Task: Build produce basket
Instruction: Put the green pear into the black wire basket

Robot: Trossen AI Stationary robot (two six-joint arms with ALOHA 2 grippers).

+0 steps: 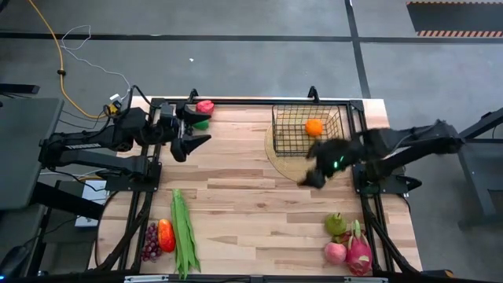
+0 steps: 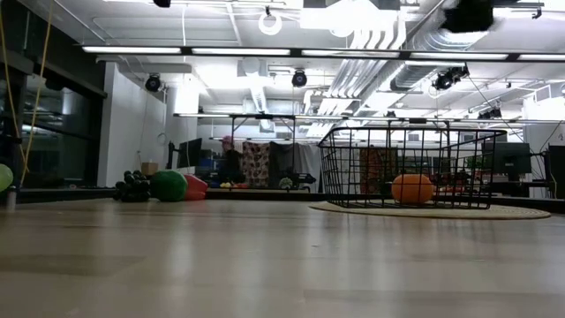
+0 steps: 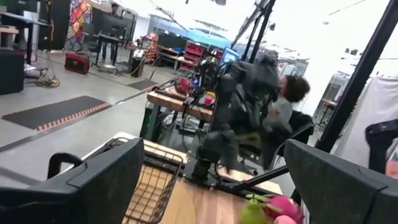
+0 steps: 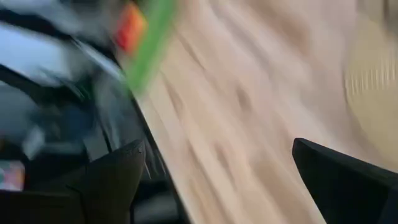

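The black wire basket (image 1: 302,126) stands on a round tan mat (image 1: 277,153) at the far right, and an orange lies inside it; both also show in the low view (image 2: 410,163), (image 2: 412,188). My right gripper (image 1: 313,176) is open and empty over the table just near of the mat, its fingers wide apart in its wrist view (image 4: 217,180). My left gripper (image 1: 206,130) is open and empty at the far left, beside a red pepper (image 1: 205,106) and a green pepper (image 1: 202,123); its fingers stand wide apart in its wrist view (image 3: 211,186).
Long green beans (image 1: 183,232), dark grapes (image 1: 149,242) and a red-orange pepper (image 1: 166,234) lie at the near left. A pear (image 1: 336,224), a pinkish apple (image 1: 335,251) and a pink dragon fruit (image 1: 359,251) lie at the near right. Bare wood lies in the table's middle.
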